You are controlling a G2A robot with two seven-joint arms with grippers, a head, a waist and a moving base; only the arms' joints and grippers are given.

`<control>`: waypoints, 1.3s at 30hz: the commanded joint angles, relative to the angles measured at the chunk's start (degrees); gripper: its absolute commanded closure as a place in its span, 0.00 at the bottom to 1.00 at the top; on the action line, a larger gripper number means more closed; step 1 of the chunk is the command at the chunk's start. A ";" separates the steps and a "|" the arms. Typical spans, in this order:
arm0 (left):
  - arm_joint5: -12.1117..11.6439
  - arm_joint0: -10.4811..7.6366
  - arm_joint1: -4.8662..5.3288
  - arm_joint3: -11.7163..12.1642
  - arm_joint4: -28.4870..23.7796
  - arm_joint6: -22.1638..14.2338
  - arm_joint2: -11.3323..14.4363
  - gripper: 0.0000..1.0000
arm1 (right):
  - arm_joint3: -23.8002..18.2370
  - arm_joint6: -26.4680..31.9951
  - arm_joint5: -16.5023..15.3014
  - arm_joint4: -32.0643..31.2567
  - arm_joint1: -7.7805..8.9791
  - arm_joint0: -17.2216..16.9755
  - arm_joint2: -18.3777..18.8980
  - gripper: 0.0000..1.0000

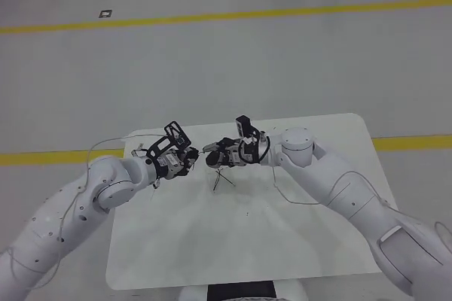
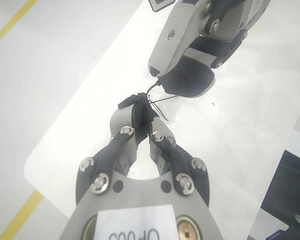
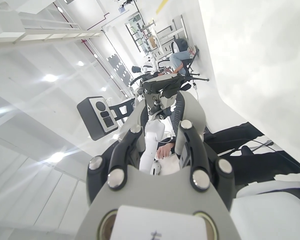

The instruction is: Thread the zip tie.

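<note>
- Top view: over the far middle of the table [image 1: 286, 241], the left gripper [image 1: 188, 159] and right gripper [image 1: 213, 154] meet tip to tip. The zip tie [image 1: 202, 153] runs between them. Loose ties [image 1: 221, 179] lie on the table just beneath.
- Left wrist view: above the table, the left gripper is clenched on the black zip tie, and the right gripper is closing at its other end.
- Right wrist view: the left gripper sits just beyond the right gripper's fingers.

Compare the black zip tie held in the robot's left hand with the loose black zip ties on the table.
The held black zip tie is pinched in the left hand; the loose black zip ties lie ungripped on the white table. The held tie curves; the loose ties lie crossed. Both are thin.
</note>
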 commanded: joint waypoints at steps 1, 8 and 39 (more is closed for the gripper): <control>0.00 0.00 0.00 0.00 0.00 0.00 0.00 1.00 | 0.32 0.17 0.00 0.27 -0.02 0.33 -0.42 0.82; 0.00 0.00 0.00 0.00 0.00 0.00 0.00 1.00 | 1.51 0.49 0.00 1.31 -0.28 1.67 -1.98 0.83; 0.00 0.00 0.00 0.00 0.00 0.00 0.00 0.00 | 3.34 0.25 0.00 1.95 -1.03 2.88 -2.66 1.00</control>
